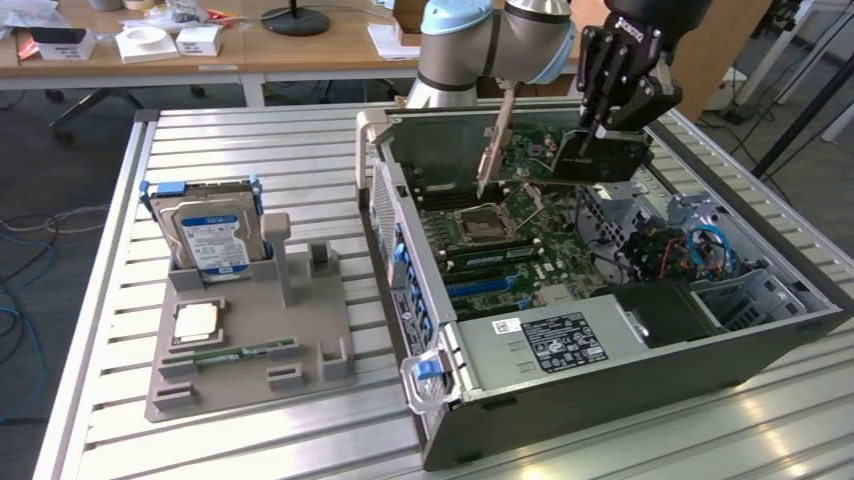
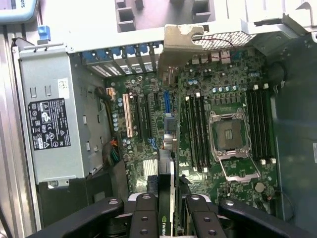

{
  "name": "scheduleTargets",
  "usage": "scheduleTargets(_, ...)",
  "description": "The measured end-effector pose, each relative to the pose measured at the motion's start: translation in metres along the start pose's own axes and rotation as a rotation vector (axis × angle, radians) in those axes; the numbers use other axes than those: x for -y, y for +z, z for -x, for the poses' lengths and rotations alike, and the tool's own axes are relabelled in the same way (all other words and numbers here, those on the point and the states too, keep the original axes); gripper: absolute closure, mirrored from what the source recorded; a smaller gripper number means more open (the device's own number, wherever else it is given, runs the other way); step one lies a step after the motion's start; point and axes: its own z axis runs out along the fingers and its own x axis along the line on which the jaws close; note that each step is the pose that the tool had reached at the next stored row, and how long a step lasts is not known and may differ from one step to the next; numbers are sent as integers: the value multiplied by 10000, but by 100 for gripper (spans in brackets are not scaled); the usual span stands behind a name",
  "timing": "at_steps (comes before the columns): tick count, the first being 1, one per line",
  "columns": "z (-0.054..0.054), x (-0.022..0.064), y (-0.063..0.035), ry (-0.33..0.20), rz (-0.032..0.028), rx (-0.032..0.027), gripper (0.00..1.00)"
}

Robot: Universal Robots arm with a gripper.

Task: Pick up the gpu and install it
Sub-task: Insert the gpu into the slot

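The jaws are clamped on the gpu, holding it on edge above the open case, over the motherboard and not seated in any slot. Its silver bracket hangs down toward the board. The case lies toward the tabletop edge on the exterior view's right. A hard drive stands in a tray near the opposite edge.

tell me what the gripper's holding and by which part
The gpu, clamped in the gripper by its black body, at the end away from its silver bracket.
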Motion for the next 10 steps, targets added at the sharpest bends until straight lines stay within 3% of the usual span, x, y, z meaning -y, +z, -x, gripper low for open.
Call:
scheduleTargets(2, 0, -2, 1, -183, -52, -2, 74)
scheduleTargets(4, 0, 0, 4, -274, -201, 20, 74)
scheduleTargets(5, 1, -2, 6, -311, -239, 25, 74)
scheduleTargets(10, 0, -9, 21, -450, -248, 22, 74)
